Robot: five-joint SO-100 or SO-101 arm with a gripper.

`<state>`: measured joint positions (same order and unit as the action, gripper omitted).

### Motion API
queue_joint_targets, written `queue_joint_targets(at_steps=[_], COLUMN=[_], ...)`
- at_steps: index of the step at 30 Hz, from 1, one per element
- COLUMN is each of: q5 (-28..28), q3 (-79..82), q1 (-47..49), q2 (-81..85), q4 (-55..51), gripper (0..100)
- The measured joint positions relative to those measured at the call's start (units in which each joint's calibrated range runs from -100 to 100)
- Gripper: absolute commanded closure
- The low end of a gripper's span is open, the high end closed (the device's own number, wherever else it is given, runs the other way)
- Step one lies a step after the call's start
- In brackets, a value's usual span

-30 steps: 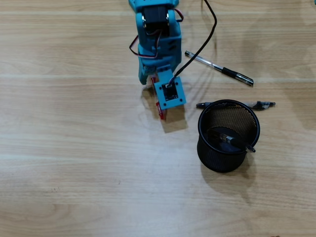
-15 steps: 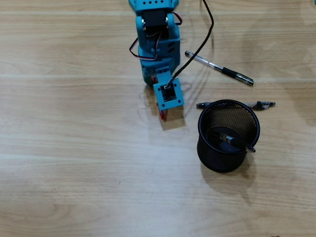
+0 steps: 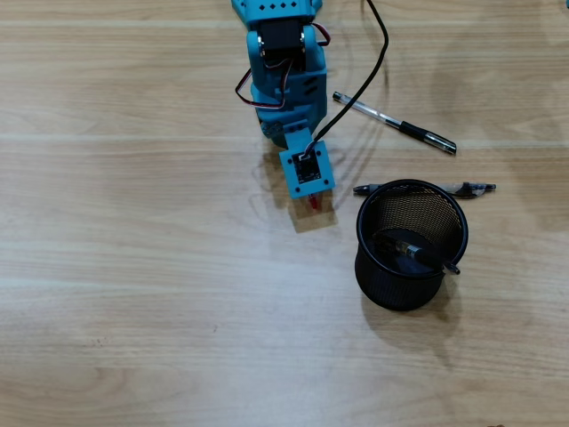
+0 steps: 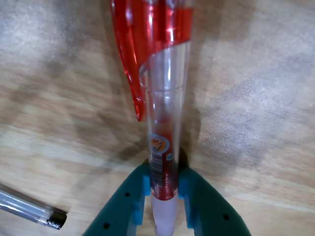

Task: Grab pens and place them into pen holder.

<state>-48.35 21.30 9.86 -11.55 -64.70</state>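
My gripper (image 4: 164, 179) is shut on the red-and-clear pen (image 4: 165, 98), its teal fingers pressing the barrel on both sides above the wooden table. In the overhead view the gripper (image 3: 312, 201) sits under the blue camera mount, left of the pen holder (image 3: 359, 233), and only a red sliver of the held pen (image 3: 314, 204) shows. A dark pen (image 3: 416, 253) leans inside the black mesh holder. The clear stick pen with black cap (image 3: 396, 124) lies on the table behind it, and its end (image 4: 29, 211) shows in the wrist view. A dark pen (image 3: 472, 188) lies just behind the holder.
The blue arm (image 3: 284, 71) reaches in from the top edge, trailing a black cable (image 3: 378, 53). The wooden table (image 3: 133, 294) stretches out to the left and front.
The wrist has shifted slightly right toward the holder, and the red pen now shows less from under the camera mount. The holder and other pens have not moved.
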Motion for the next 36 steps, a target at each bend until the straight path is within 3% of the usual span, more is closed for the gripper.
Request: queue_joint_targets(at_steps=[22,29,36], q5=[-0.05,-1.98,-2.08], q3=[-19.79,-22.27,-22.27], q1=[-1.62,-1.62,4.19], q2=[40.1,45.28,45.11], q4=[-0.09,0.17,12.0], gripper=[98,98,98])
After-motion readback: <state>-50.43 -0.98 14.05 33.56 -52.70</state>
